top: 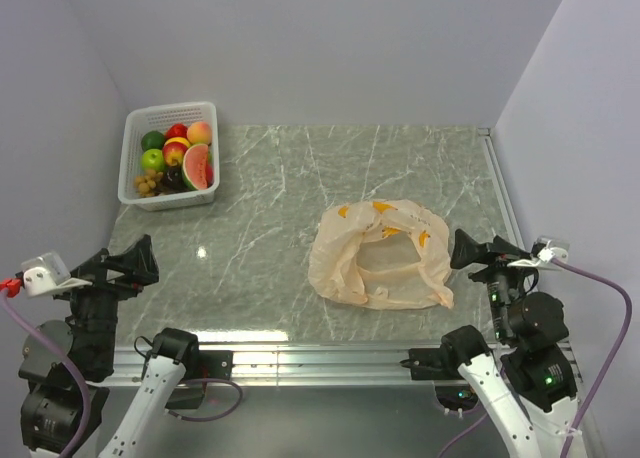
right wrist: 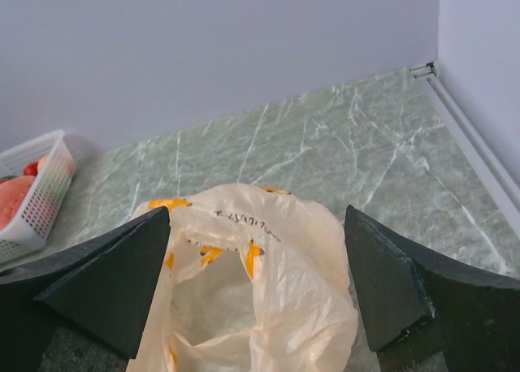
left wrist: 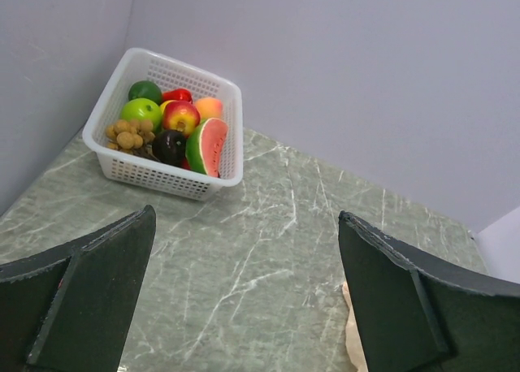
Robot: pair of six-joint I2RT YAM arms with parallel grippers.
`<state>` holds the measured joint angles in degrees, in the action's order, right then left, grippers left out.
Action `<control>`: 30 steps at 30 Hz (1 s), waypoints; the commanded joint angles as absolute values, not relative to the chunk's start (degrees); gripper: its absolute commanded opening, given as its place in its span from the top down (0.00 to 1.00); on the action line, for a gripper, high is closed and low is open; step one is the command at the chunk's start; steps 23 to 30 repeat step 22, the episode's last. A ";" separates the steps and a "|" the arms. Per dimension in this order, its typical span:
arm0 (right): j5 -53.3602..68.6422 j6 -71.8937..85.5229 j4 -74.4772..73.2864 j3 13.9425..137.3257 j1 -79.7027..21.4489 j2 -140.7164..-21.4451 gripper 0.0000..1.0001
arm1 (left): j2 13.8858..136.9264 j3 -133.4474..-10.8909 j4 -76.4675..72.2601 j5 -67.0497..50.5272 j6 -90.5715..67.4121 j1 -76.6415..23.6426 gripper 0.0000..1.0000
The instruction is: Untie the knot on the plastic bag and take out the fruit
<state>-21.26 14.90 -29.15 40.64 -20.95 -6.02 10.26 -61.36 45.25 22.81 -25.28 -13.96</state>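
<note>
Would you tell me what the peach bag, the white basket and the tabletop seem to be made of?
The plastic bag: thin translucent film, crinkled and softly folded. The basket: likely moulded white plastic, with regular perforated walls. The table: glossy green surface with white veins and glare spots; real marble or a printed laminate, I cannot tell.

Overhead camera looks down the table [top: 270, 208]; left wrist faces the basket [left wrist: 162, 175]; right wrist close above the plastic bag [right wrist: 276, 250].
</note>
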 commanded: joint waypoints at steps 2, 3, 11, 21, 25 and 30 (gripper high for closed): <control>-20.21 13.36 -26.10 39.64 -20.66 -5.53 0.06 | 9.58 -61.35 42.37 23.29 -22.42 -14.06 0.01; -20.56 13.19 -26.10 39.81 -20.83 -5.80 0.06 | 9.41 -61.35 42.28 23.90 -22.24 -14.06 0.01; -21.71 13.10 -24.87 37.79 -20.74 -5.10 0.06 | 7.30 -58.71 40.17 26.72 -22.59 -14.06 0.01; -22.68 13.01 -25.05 37.79 -20.74 -4.92 0.06 | 6.94 -56.95 38.14 27.95 -23.55 -14.06 0.01; -22.76 12.92 -25.14 37.88 -20.74 -5.10 0.06 | 6.94 -57.13 38.23 27.95 -23.55 -14.06 0.01; -22.76 12.92 -25.14 37.88 -20.74 -5.10 0.06 | 6.94 -57.13 38.23 27.95 -23.55 -14.06 0.01</control>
